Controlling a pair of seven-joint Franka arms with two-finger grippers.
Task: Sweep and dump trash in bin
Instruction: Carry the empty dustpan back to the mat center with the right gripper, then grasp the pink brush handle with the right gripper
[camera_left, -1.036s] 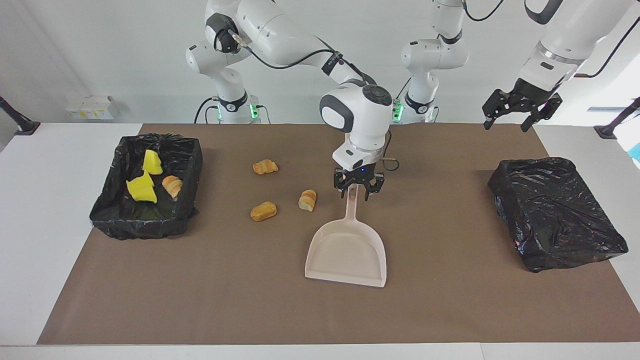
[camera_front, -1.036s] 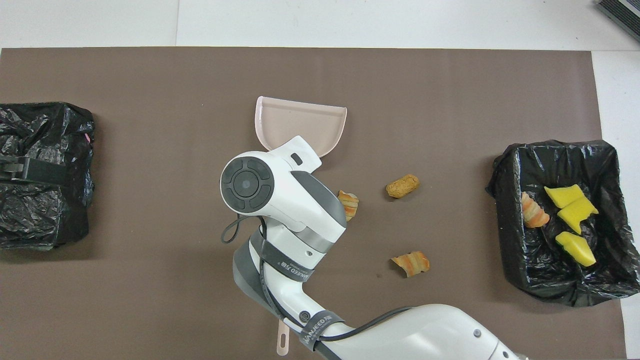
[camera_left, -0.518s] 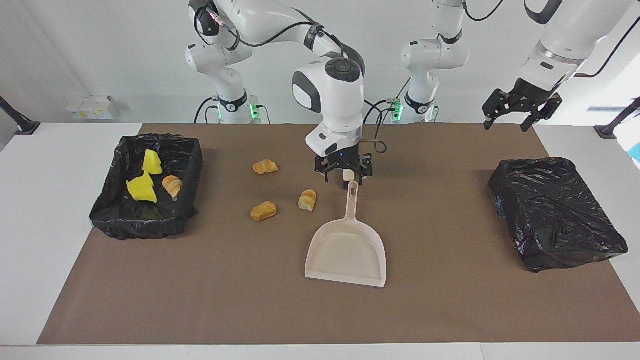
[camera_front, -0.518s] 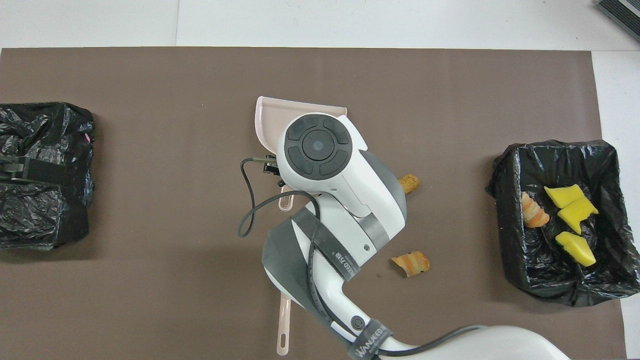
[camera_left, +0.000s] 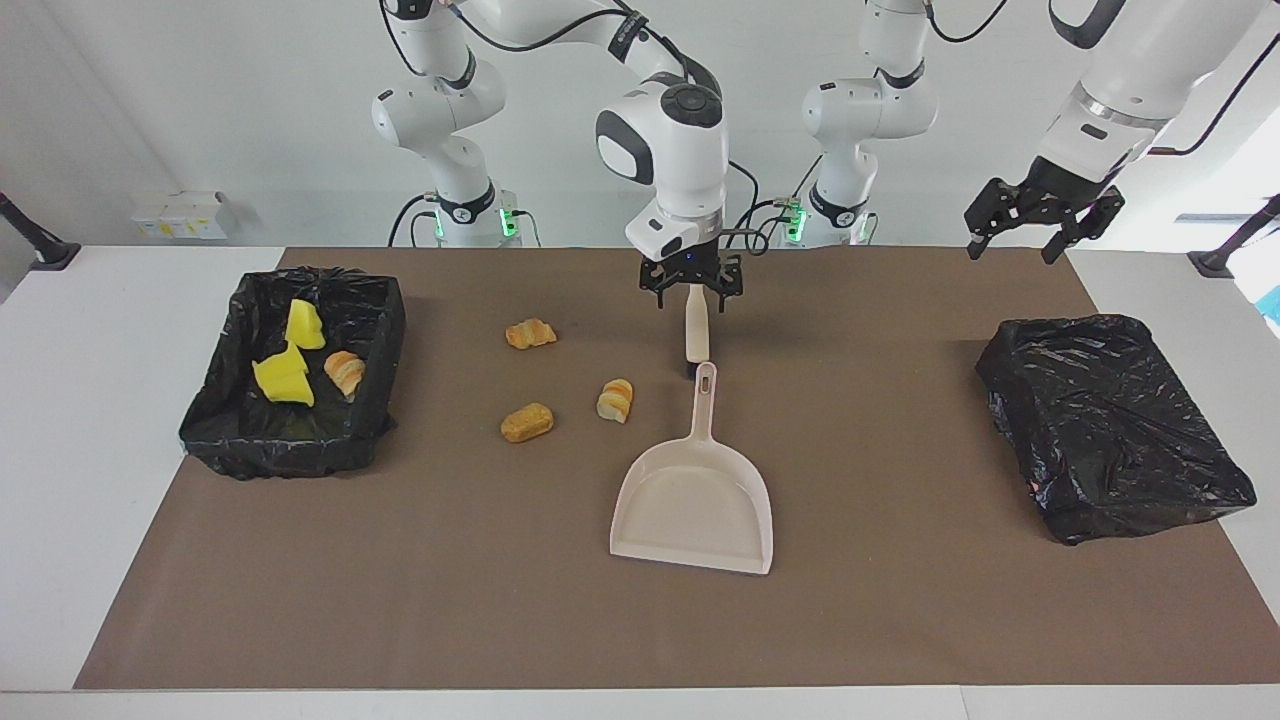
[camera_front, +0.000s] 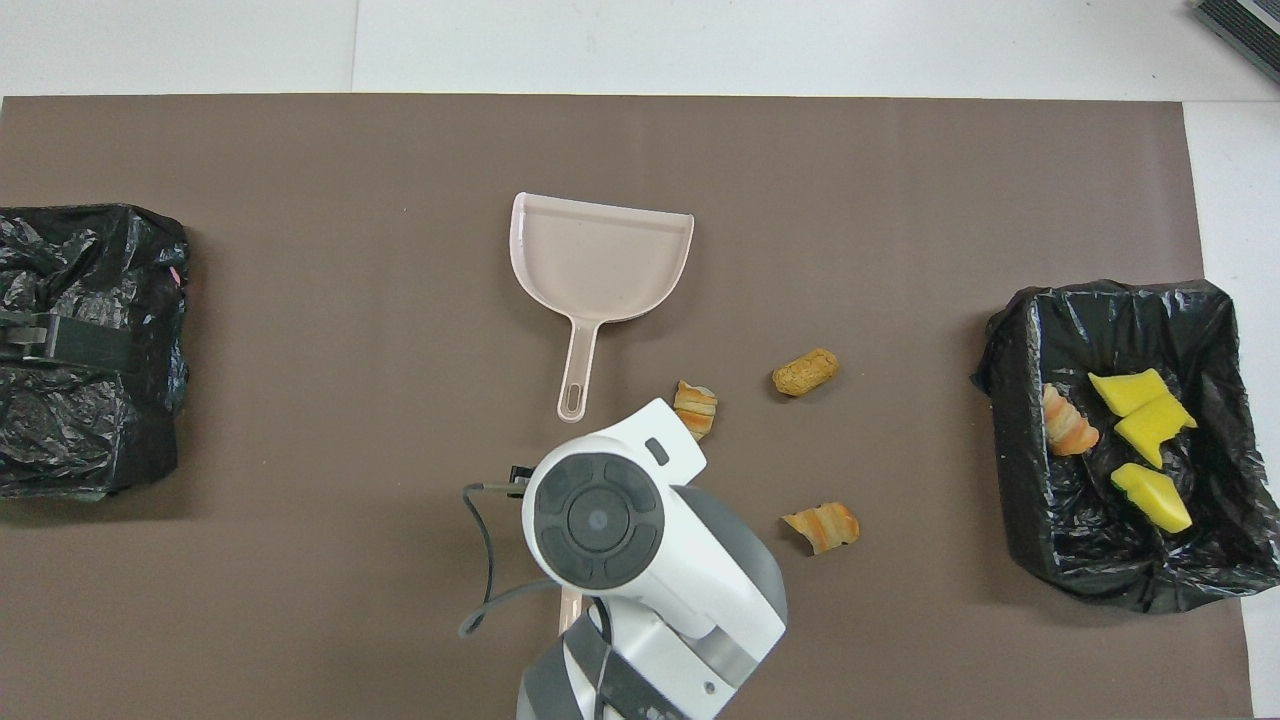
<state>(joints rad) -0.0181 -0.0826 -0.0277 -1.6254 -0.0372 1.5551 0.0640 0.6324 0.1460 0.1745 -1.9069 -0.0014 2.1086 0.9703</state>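
You are a little over halfway, going by how things lie. Four pieces of the trash sit in the black-lined bin (camera_left: 212, 432) at the right arm's end of the worktop: three yellow wedges (camera_left: 285, 375) and one bread lump (camera_left: 345, 372). Three bread lumps (camera_left: 526, 422) are left loose on the brown mat (camera_left: 900, 600) near the middle, between the bin and the dustpan (camera_left: 695, 500). The dustpan lies flat and empty at mid-worktop, its mouth toward the edge farthest from the robots. Your right gripper (camera_left: 692, 288) hangs with its jaws wide over the top of a slim beige handle (camera_left: 696, 335), which lies on the mat between the dustpan and the robots' edge. I judge this to be the sweeping tool, and it is not gripped. Your left gripper (camera_left: 1040, 225) waits, also spread wide and empty, over the mat at the left arm's end. A second black-bagged box (camera_left: 1110, 420) rests below it. What is left, I judge: sweep the three lumps into the pan and tip them into the bin. Only the facing view shows you both grippers and the handle. In the overhead view the right arm's wrist covers the right gripper and most of the handle, but that view looks straight into the empty pan and the bin.
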